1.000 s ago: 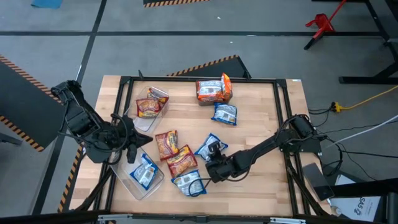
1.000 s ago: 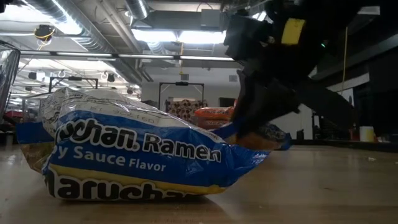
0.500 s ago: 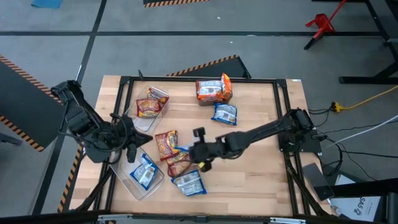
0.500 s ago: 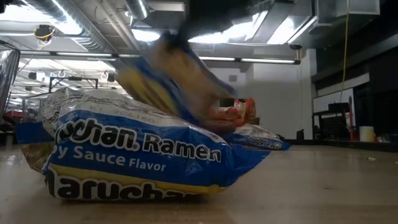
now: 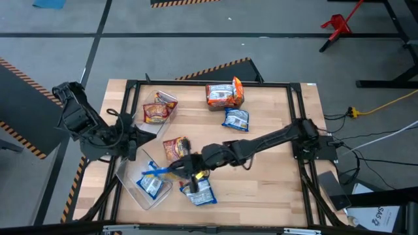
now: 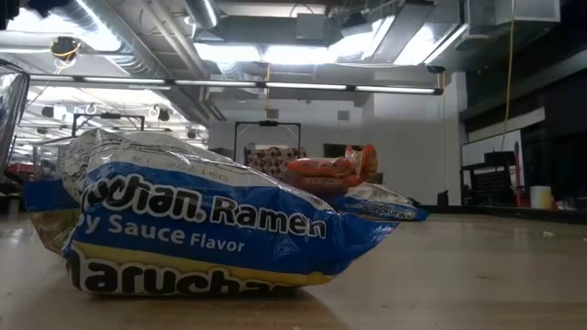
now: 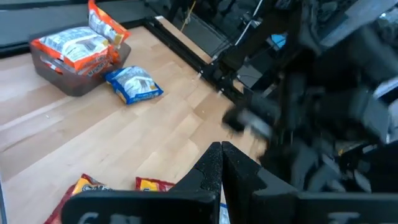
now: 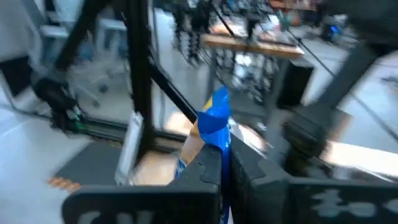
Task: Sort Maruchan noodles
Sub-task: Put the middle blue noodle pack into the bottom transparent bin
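Mid-sort: right gripper clamped on a blue packet above the near bin (one blue inside). Left gripper closed, empty. Several packets loose on table.

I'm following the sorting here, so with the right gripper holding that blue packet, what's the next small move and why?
Probably carry it a little farther left and open over the near clear bin. The right gripper is shut on a blue packet hanging at that bin's edge, and the bin already holds another blue one. The left gripper waits shut beside it.
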Controlling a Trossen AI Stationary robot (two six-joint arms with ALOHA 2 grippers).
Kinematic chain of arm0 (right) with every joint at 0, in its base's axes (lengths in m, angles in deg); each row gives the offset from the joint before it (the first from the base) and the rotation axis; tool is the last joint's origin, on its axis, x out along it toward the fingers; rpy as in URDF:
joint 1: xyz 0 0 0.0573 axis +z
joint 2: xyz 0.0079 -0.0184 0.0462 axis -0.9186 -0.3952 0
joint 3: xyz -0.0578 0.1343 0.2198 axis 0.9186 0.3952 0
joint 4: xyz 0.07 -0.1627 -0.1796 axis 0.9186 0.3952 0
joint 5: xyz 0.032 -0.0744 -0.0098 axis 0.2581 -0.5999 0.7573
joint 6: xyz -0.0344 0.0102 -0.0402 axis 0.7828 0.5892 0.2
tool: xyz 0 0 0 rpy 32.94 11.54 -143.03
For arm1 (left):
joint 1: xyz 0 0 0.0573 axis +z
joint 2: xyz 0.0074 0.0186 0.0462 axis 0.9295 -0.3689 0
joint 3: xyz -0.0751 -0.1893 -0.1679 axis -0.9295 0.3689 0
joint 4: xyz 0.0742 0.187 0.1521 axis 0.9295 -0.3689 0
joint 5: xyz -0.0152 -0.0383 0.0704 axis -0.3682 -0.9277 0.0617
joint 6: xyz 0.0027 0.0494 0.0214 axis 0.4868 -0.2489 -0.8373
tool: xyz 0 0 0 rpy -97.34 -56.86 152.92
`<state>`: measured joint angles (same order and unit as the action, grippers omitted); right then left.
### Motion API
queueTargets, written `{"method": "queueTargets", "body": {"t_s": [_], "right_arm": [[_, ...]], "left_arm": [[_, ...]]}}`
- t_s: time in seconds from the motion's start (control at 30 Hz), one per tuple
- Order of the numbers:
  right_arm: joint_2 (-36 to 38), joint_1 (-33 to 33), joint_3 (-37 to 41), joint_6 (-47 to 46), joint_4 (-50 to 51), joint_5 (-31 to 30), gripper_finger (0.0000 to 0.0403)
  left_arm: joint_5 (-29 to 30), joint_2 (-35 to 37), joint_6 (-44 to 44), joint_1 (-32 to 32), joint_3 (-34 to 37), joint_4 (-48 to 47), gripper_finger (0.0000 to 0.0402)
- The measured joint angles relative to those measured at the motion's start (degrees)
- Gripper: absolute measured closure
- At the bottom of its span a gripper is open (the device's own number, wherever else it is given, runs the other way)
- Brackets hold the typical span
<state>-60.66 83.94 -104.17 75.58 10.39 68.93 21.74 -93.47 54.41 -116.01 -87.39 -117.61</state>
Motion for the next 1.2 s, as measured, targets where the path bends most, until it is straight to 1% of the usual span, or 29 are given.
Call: {"method": "queueTargets", "body": {"t_s": [0.13, 0.37, 0.43, 0.53, 0.63, 0.77, 0.97, 1.1, 1.2], "right_arm": [[-6.7, 0.0, -6.52, -0.44, -1.78, 6.11, 0.0403], [-18.61, -0.09, -22.9, -2.86, -1.6, 14.73, 0.0403], [-22.01, -0.02, -27.04, -3.53, -1.23, 16.43, 0.0403], [-26.34, 0.0, -31.25, -5.06, -1.43, 17.0, 0.0403], [-29.19, -0.26, -32.31, -6.3, -1.31, 17.02, 0.0403], [-31.03, -1.62, -32.31, -10.24, -0.92, 17.74, 0.0403], [-32.91, -3.95, -32.29, -15.34, -0.81, 20.66, 0.0403], [-33.79, -5.62, -32.29, -21.05, -0.89, 23.36, 0.0403], [-34.16, -6.28, -32.29, -24.12, 1.72, 25.25, 0.0403]], "left_arm": [[0.24, 0.79, -1.19, 0.0, 0.02, 0.2, 0.0401], [2.73, 1.54, -1.49, 0.02, 0.01, -0.37, 0.0401], [3.3, 1.54, -1.49, 0.02, 0.0, -0.5, 0.0401], [3.41, 1.56, -1.49, 0.02, 0.0, -0.46, 0.0401], [3.39, 1.51, -1.49, 0.02, 0.01, -0.41, 0.0401], [3.37, 1.47, -1.49, 0.02, 0.01, -0.42, 0.0401], [3.37, 1.47, -1.49, 0.02, 0.0, -0.44, 0.0401], [3.37, 1.49, -2.53, 0.01, 0.0, -0.41, 0.0401], [3.37, 1.49, -2.85, 0.02, 0.0, -0.45, 0.0401]]}}
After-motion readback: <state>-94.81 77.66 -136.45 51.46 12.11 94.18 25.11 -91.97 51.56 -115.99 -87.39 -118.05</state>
